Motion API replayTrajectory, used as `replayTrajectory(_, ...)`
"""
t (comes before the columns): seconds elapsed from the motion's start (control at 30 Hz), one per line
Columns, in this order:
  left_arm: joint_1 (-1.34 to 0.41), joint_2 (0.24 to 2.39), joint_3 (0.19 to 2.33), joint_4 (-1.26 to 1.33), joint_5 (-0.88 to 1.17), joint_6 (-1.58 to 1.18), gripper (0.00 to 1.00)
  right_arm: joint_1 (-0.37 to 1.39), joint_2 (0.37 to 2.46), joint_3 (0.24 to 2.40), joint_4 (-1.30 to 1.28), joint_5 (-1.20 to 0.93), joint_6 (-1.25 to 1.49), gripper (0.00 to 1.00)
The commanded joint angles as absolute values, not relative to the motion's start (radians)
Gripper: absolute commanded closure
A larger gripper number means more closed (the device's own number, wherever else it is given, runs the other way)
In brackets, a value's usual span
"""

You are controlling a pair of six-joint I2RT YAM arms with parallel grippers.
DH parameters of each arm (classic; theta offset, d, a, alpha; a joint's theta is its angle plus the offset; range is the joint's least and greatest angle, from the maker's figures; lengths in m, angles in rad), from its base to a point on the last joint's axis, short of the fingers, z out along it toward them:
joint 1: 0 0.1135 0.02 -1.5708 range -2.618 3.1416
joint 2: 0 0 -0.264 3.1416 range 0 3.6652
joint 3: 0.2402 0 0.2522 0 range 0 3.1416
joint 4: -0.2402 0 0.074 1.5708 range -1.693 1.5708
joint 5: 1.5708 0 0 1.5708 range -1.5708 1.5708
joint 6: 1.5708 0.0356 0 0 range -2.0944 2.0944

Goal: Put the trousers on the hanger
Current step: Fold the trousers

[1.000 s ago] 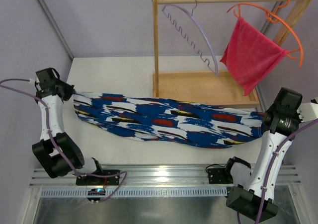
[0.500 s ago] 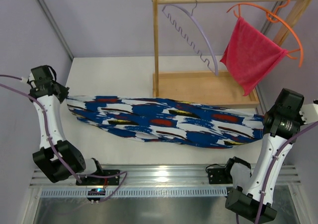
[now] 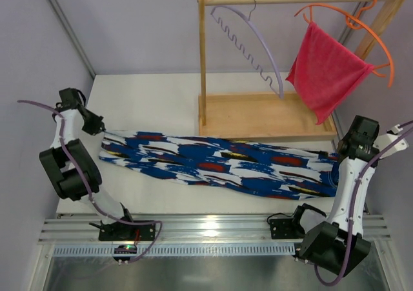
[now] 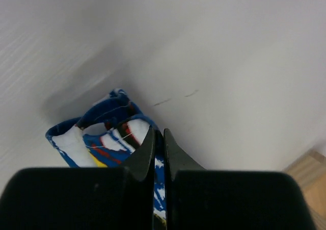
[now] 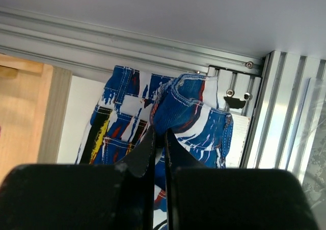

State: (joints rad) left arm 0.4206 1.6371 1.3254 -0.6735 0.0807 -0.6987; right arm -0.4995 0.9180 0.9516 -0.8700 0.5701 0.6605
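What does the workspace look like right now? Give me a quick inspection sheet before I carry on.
Surface: white table, with the wooden rack standing at its back right.
Job's things: trousers stretched lengthwise between both grippers along the near side; lavender hanger hangs bare on the rack's rail.
Clutter: orange hanger carrying a pink-red cloth on the same rail.
Grippers: left gripper shut on the trousers' left end; right gripper shut on their right end.
Cables: a purple cable loops off each arm.
Surroundings: grey walls; aluminium rail along the near edge.
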Motion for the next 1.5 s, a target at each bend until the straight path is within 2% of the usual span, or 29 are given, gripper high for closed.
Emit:
replayTrajectory(0.0,0.425,1.712,1.373,-0.77,-0.075,-0.655,1.0,-0.505,0.991,0.96,-0.802,0.581,0.67,0.96)
replayTrajectory(0.17,0.425,1.697,1.397,-0.791,-0.185,-0.644,1.0,-0.505,1.063,0.953,-0.766,0.575,0.666,0.96)
replayTrajectory(0.47,0.423,1.531,1.448,-0.86,-0.215,-0.606,1.0,-0.505,1.15,0.992,-0.778,0.603,0.654,0.96)
replayTrajectory(0.9,0.425,1.324,1.393,-0.925,-0.313,-0.543,1.0,-0.511,1.019,0.989,-0.847,0.655,0.62,0.96)
replayTrajectory(1.07,0.425,1.269,1.294,-0.882,-0.339,-0.52,1.0,-0.511,0.983,0.986,-0.874,0.681,0.594,0.96)
replayTrajectory(1.23,0.426,1.33,1.304,-0.865,-0.333,-0.545,1.0,-0.511,1.02,0.959,-0.815,0.66,0.597,0.96)
replayTrajectory(1.47,0.425,1.538,1.37,-0.775,-0.221,-0.581,0.99,-0.508,1.198,0.976,-0.721,0.563,0.624,0.96)
